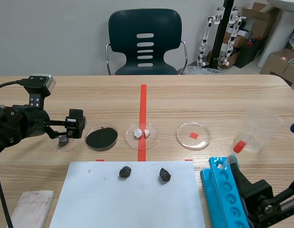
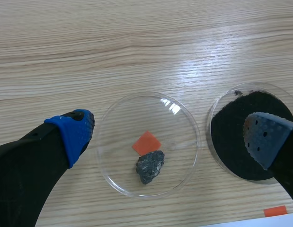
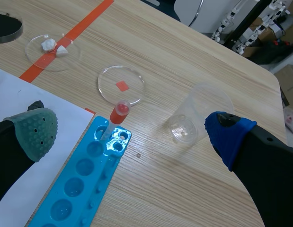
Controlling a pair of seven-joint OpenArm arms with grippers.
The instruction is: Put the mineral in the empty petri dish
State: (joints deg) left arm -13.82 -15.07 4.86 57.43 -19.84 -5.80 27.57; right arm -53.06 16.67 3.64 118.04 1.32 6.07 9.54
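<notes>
Scene view first: my left gripper (image 1: 67,135) hangs over the leftmost petri dish (image 1: 73,145), and a dark mineral (image 1: 63,140) sits inside that dish. Just beside it is the black powder dish (image 1: 101,137). Next comes the dish with white bits (image 1: 142,133) on the red line, and an empty petri dish (image 1: 193,136) sits well off to the right. Two more dark lumps (image 1: 125,172) lie on the white paper (image 1: 90,199).

Left wrist view: the jaws are spread wide with nothing in them. The blue pad (image 2: 75,135) sits just outside the rim on one side, and the grey pad (image 2: 262,139) hovers over the black powder dish. The mineral lies on the dish floor next to the orange square, touching neither finger, so I'd call that one delivered.

My worry is that grey pad. If I swing sideways or dip instead of lifting straight up, it could clip the powder dish's rim. These dishes look light, so one would probably skid into the other and dump powder.

Right wrist view: the right gripper (image 3: 132,134) is also wide open and empty, above the blue rack (image 3: 84,175) with the red-capped tube (image 3: 115,118) standing in it. The plastic cup (image 3: 198,113) is near. If this arm reaches toward the empty petri dish, a low sweep could knock the tube or tip the cup.
</notes>
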